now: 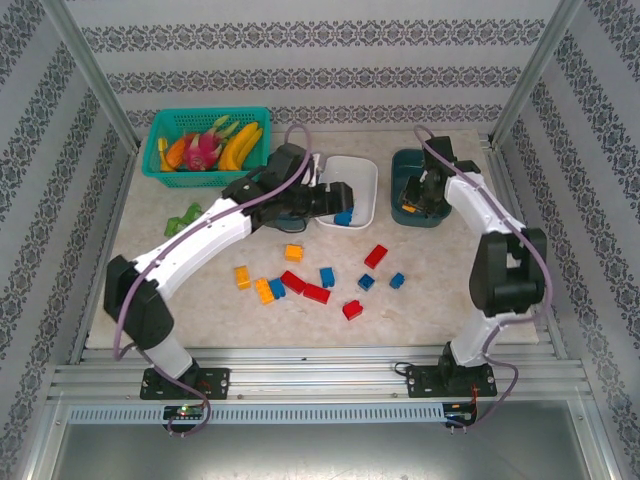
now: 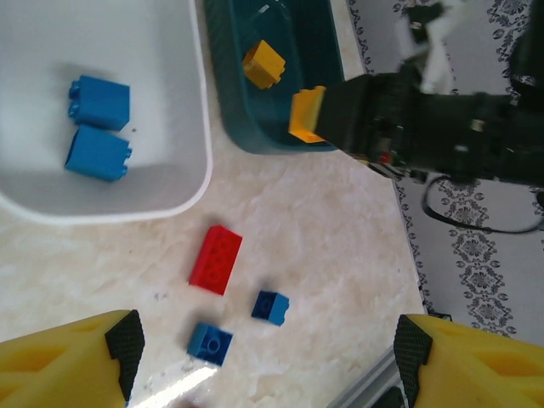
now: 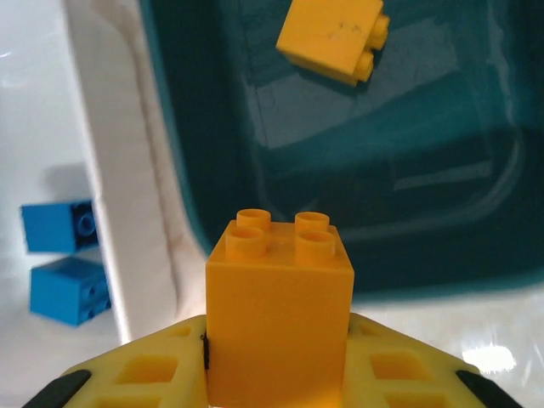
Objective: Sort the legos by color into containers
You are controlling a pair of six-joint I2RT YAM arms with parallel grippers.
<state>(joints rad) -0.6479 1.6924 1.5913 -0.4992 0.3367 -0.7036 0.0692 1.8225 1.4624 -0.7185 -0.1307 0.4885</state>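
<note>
The right gripper (image 3: 277, 387) is clamped tight on a yellow-orange brick (image 3: 279, 310), studs up, at the bottom centre of its wrist view, over the lower edge of the dark teal tray (image 3: 195, 187). Another yellow-orange brick (image 3: 333, 38) lies inside at the top. The left gripper (image 2: 263, 374) is spread wide with nothing between its fingers, low in its frame over the tabletop (image 2: 323, 238). Upper left, the white tray (image 2: 200, 170) holds two blue bricks (image 2: 100, 102). A red brick (image 2: 215, 259) and what look like two small blue ones (image 2: 270, 306) lie loose below it
</note>
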